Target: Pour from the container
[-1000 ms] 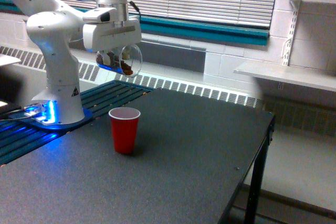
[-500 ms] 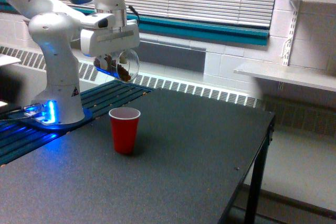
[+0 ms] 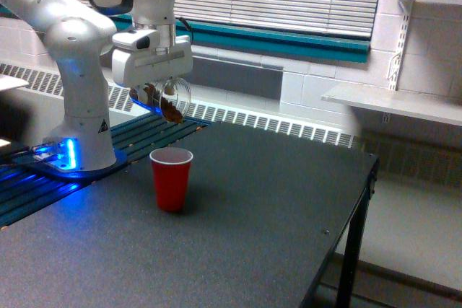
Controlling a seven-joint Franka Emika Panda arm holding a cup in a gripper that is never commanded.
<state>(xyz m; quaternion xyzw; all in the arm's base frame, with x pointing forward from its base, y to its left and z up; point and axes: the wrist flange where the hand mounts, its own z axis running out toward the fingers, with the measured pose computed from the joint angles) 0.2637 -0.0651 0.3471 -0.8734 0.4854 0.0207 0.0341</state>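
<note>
My gripper (image 3: 160, 94) hangs above the table, shut on the container (image 3: 170, 99), a small clear cup tipped on its side with its mouth toward the exterior view's right and slightly down. Brown bits lie along its lower wall near the rim. A red cup (image 3: 171, 178) with a white inside stands upright on the dark table (image 3: 238, 229), below the container and a little nearer the camera. No bits show in the air between them.
The arm's white base (image 3: 83, 135) stands on a slatted platform beside the table at the exterior view's left, lit blue at its foot. The table's edge (image 3: 346, 229) drops off at the right. A white shelf (image 3: 393, 102) juts from the wall beyond.
The gripper and the container have tilted further, with the mouth now lower and the brown bits shifted toward the rim. The red cup has not moved.
</note>
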